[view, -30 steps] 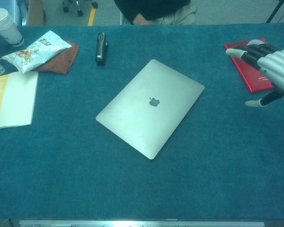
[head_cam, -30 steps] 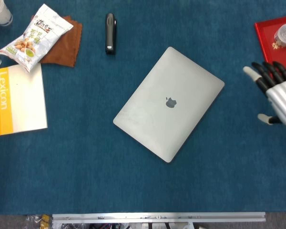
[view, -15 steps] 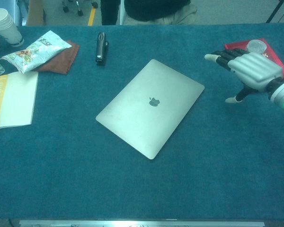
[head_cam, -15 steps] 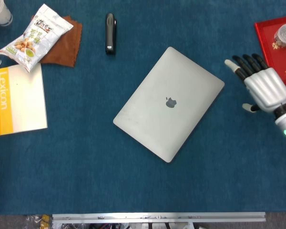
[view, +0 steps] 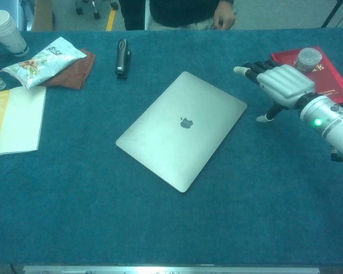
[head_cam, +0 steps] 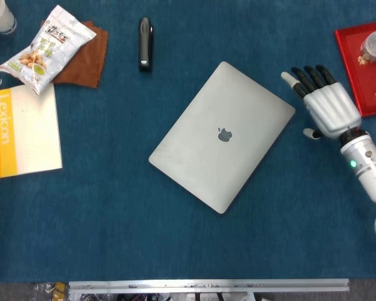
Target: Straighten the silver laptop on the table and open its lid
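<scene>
The silver laptop (head_cam: pixel 223 135) (view: pixel 183 128) lies shut in the middle of the blue table, turned askew so one corner points right. My right hand (head_cam: pixel 323 103) (view: pixel 274 83) hovers just right of that corner, palm down, fingers spread and stretched forward, holding nothing. A small gap separates it from the laptop. My left hand shows in neither view.
A red folder (head_cam: pixel 363 59) with a small round jar (head_cam: pixel 374 44) sits behind the right hand. A black stapler (head_cam: pixel 145 42) lies beyond the laptop. At the left are a snack bag (head_cam: pixel 45 47), a brown cloth (head_cam: pixel 83 59), a Lexicon booklet (head_cam: pixel 25 130) and paper cups (view: pixel 6 31).
My right hand has moved leftward from the table's right edge to beside the laptop's right corner, with more forearm now in view. The laptop has not moved.
</scene>
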Tool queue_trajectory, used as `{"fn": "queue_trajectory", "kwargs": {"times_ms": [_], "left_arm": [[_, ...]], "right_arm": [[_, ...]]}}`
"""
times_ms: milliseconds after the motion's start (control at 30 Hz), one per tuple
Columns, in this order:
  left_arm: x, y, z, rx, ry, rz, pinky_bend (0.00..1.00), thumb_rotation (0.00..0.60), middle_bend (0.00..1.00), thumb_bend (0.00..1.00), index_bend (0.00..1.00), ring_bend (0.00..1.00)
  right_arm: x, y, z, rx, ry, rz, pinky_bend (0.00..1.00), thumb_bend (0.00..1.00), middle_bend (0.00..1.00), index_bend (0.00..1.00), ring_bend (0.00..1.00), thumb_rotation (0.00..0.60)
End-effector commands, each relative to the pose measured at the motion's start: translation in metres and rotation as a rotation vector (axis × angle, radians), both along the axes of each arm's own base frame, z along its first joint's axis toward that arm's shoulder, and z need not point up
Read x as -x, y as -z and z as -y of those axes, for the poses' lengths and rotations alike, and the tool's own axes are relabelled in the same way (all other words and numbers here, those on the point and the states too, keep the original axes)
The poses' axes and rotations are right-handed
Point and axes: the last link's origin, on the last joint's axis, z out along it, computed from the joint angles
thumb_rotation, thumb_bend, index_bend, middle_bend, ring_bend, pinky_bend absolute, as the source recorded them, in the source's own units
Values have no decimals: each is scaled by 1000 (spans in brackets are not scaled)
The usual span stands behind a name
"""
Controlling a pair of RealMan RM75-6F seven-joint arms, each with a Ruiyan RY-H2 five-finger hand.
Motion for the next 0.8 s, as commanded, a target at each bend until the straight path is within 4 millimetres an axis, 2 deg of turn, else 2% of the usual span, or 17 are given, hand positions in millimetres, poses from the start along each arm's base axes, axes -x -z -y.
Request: {"fn": "queue_trajectory", "kwargs": {"times_ms": [33,433,667,800], "left_arm": [[1,0,-1,-1,-1,-1,165,600,273,277,297,167],[6,1,-4,1,-9,-9,165,600,272,277,296,167],[9,-1,-4,-4,-12,-11,165,600,272,277,295,167],[10,-1,-4,-5,-12,-10,165,600,272,277,292,167]], "right_arm": [[-3,5,5,7,6,1,79,6,48,0,0,600],[-13,22,13,8,4,0,79,57,48,0,0,600],[-18,29,16,4,-1,-4,79,136,48,0,0,600],[-21,33,16,1,-6,-8,79,142,48,0,0,600]]}}
